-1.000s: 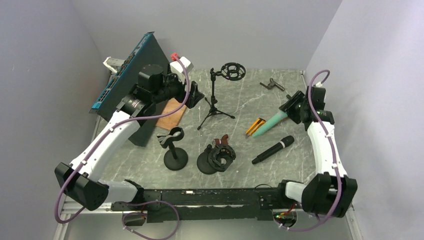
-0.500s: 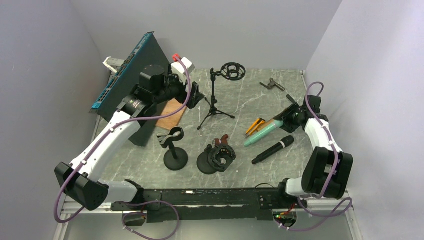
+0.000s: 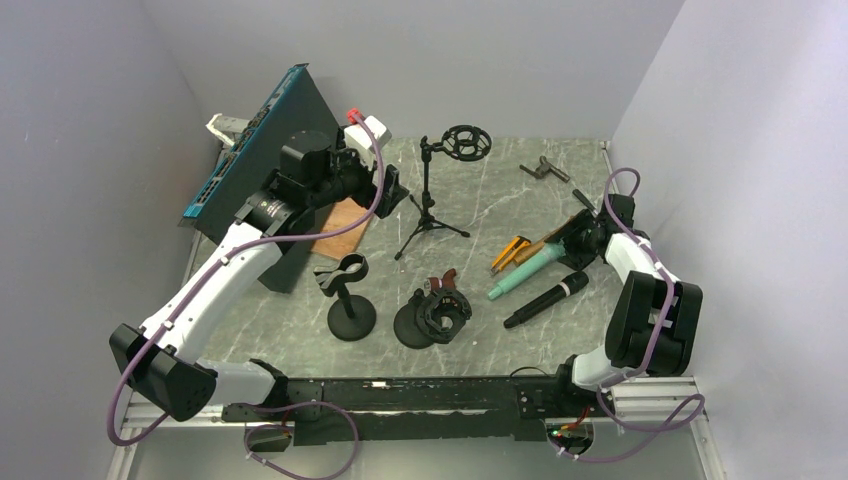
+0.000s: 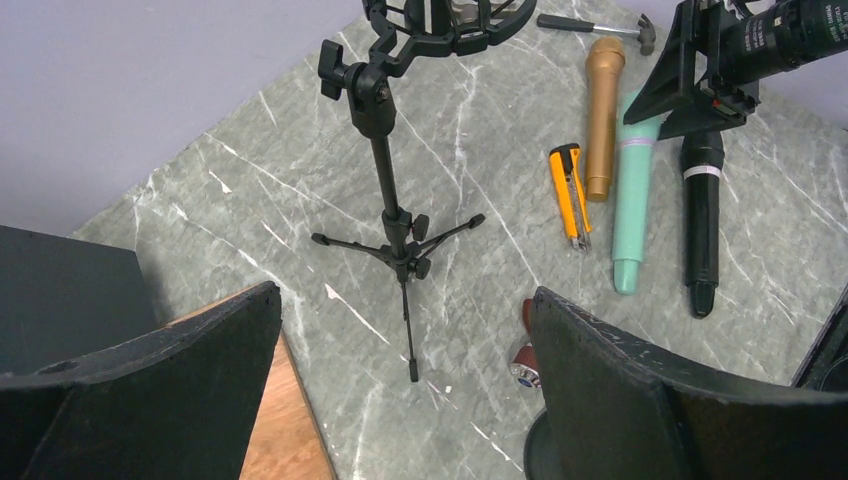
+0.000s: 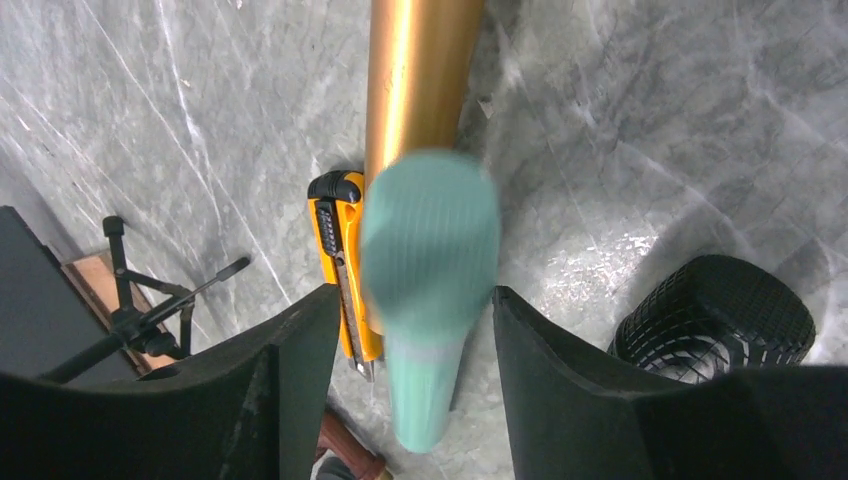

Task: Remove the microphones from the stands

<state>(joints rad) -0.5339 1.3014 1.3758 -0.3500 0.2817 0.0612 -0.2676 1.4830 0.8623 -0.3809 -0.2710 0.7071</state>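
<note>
A teal microphone (image 3: 525, 270) lies on the marble table, its body blurred in the right wrist view (image 5: 430, 250). My right gripper (image 5: 415, 295) straddles its head end, open, with a gap on each side of it. In the overhead view this gripper (image 3: 572, 238) sits low at the table's right. A tripod stand (image 3: 430, 195) with an empty shock mount (image 3: 466, 142) is at the back centre. Two round-base stands (image 3: 348, 290) (image 3: 435, 312) stand near the front. My left gripper (image 4: 405, 295) hovers open to the left of the tripod, holding nothing.
A gold microphone (image 5: 415, 70) and an orange utility knife (image 5: 335, 210) lie just left of the teal one. A black microphone (image 3: 545, 298) lies to its right. A dark panel (image 3: 260, 150) leans at the left, by a wooden board (image 3: 340, 225). A small tool (image 3: 545, 168) lies at the back right.
My right arm came down and toward the table with the teal microphone, which now lies beside the gold one. Its jaws have widened off it. The left arm barely moved.
</note>
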